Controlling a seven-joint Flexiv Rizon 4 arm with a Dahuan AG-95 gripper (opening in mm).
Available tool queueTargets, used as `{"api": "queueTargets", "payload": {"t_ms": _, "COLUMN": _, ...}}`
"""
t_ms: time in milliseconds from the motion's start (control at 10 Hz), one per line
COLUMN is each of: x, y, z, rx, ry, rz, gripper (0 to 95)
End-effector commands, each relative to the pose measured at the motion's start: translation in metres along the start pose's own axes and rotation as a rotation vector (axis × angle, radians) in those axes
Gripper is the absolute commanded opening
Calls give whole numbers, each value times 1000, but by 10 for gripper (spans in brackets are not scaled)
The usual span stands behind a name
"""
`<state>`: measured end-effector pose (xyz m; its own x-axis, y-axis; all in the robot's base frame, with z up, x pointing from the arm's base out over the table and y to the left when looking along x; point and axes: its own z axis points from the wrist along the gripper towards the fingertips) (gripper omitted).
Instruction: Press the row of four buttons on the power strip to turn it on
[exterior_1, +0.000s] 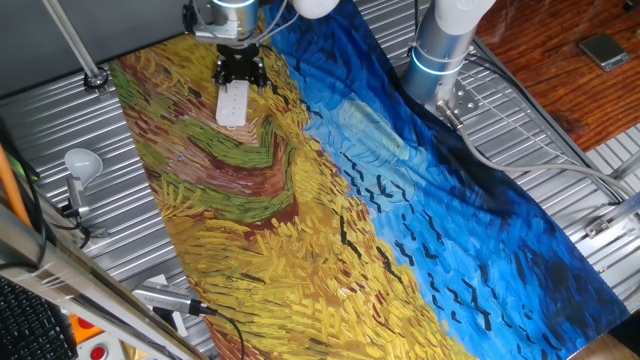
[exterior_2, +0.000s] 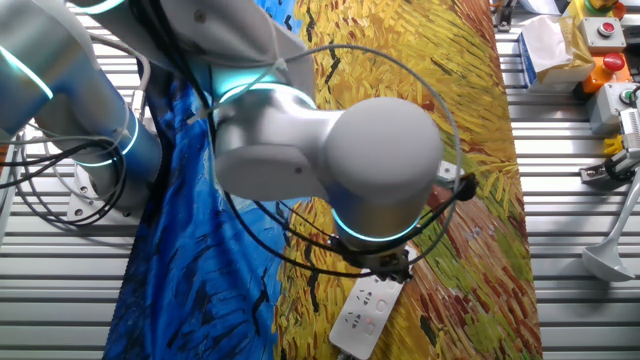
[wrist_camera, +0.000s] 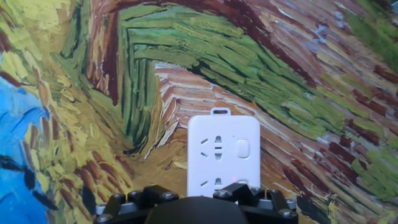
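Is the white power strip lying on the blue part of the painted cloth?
No. The power strip lies on the yellow, brown and green part of the cloth, with the blue area off to one side.

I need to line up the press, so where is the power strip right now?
The power strip lies on the yellow-green part of the painted cloth, far end of one fixed view, directly under the hand; the hand view shows its near end under the hand.

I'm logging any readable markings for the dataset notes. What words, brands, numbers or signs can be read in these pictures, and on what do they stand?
None can be read.
The white rectangular plastic power strip shows only socket slots and a pale button, with no print.
The dark flat device on the wooden surface: any marking is too small to tell.
The grey boxes with red buttons: no label is legible.
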<state>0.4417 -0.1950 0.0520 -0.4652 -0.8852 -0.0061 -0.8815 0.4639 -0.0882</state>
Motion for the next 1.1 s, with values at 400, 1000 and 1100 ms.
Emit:
{"api": "queueTargets", "payload": {"t_ms": 400, "x": -2, "y": 1, "z": -4, "rx": -22, "ry": 47, "rz": -52, "gripper": 760}}
{"api": "queueTargets", "payload": {"t_ms": 1000, "x": -46, "y": -10, "z": 18, "rx": -30, "ry": 45, "rz": 2, "gripper": 760}}
{"api": "queueTargets", "payload": {"t_ms": 1100, "x": -49, "y": -11, "z": 21, "rx": -29, "ry": 42, "rz": 3, "gripper": 760}}
